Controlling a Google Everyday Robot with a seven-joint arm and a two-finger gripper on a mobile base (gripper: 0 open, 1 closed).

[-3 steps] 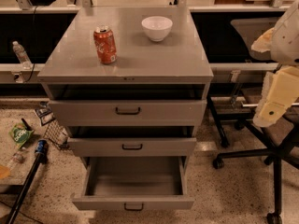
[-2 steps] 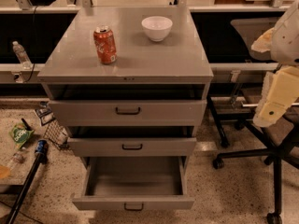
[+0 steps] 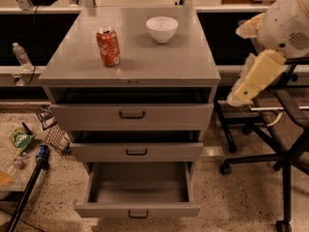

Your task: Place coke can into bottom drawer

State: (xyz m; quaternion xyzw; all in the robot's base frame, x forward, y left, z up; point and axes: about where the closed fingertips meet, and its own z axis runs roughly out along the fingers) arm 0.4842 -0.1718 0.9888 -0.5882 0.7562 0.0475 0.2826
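A grey metal cabinet point(image 3: 145, 64) with three drawers is standing in the middle of the camera view, seen from above and in front. The coke can point(image 3: 108, 47) is standing upright on the cabinet top, toward the left and front. It is well apart from a white bowl point(image 3: 161, 29), which is sitting further back and to the right.

The bottom drawer point(image 3: 140, 182) is hanging pulled out toward the viewer, its grey interior lying bare, so it looks ready to receive the can from above. The middle drawer point(image 3: 136, 152) and the top drawer point(image 3: 131, 115) are sitting further in, though dark gaps are showing above both.

The robot's cream-coloured arm is reaching in from the upper right, and its gripper point(image 3: 241, 94) is hanging beside the cabinet's right edge, well above the level of the cabinet top. It is well apart from the can, and whether it is wide or narrow cannot be told from here. The can is standing free, so the gripper is not holding it.

The pick-up has probably not yet begun, since the arm is still moving in from the side. A black office chair point(image 3: 289, 124) is standing close behind the arm, a clear plastic bottle point(image 3: 21, 56) is resting on a ledge at left, and a green packet point(image 3: 20, 139) is lying on the floor.
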